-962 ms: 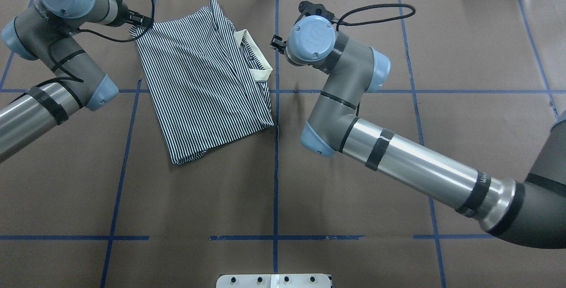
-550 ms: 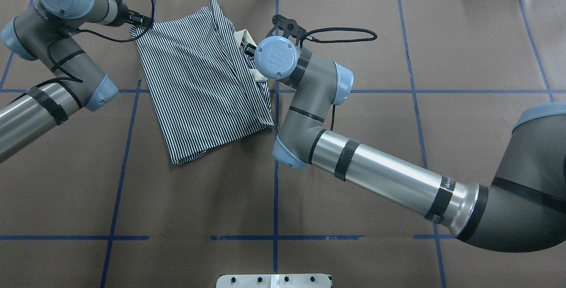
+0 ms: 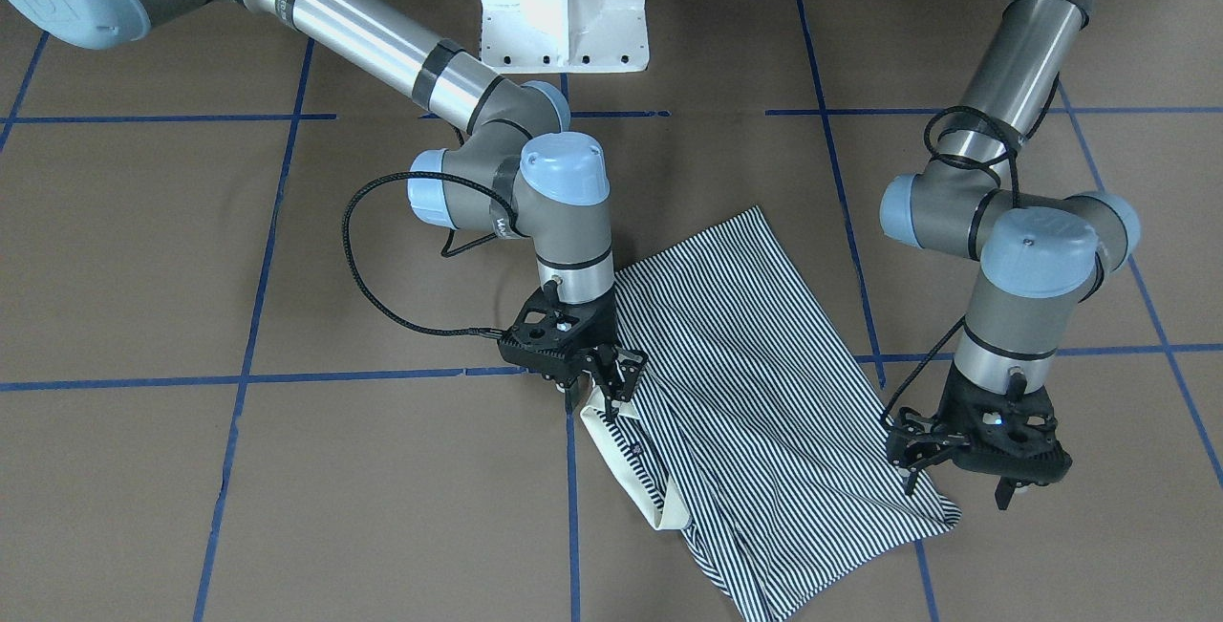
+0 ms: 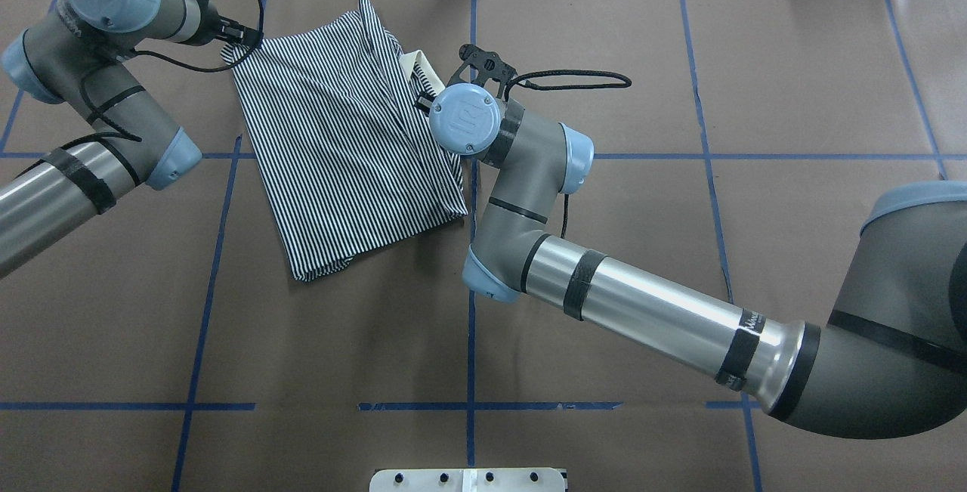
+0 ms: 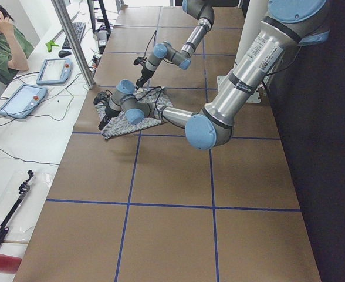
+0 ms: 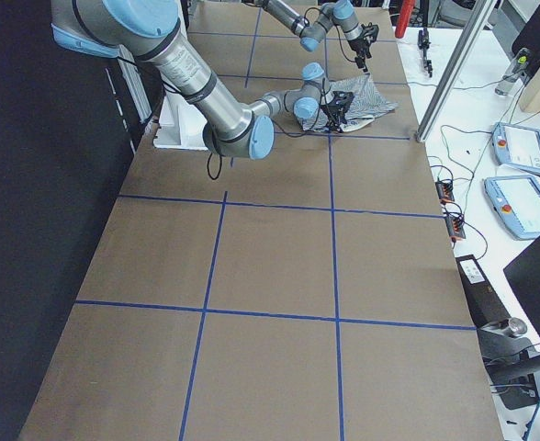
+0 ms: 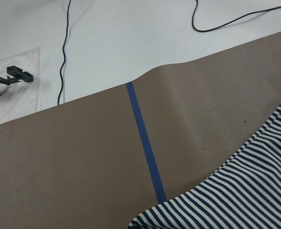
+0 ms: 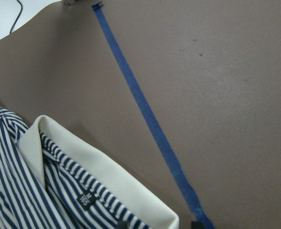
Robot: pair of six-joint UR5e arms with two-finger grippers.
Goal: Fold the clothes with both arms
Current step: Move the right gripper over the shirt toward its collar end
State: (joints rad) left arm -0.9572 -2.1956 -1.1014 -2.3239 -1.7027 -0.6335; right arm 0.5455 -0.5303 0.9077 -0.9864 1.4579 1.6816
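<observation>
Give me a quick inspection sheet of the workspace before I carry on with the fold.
Surface: brown table cover with a blue tape grid.
Job's things: striped polo shirt partly folded, cream collar exposed along one edge.
Clutter: nothing seen.
Grippers: right gripper open, straddling the collar's corner; left gripper at a shirt corner, open.
Cables: black cable loops off the right wrist; second black cable at the left wrist.
Surroundings: white pedestal base; side bench with teach pendants; a seated person beside it.
</observation>
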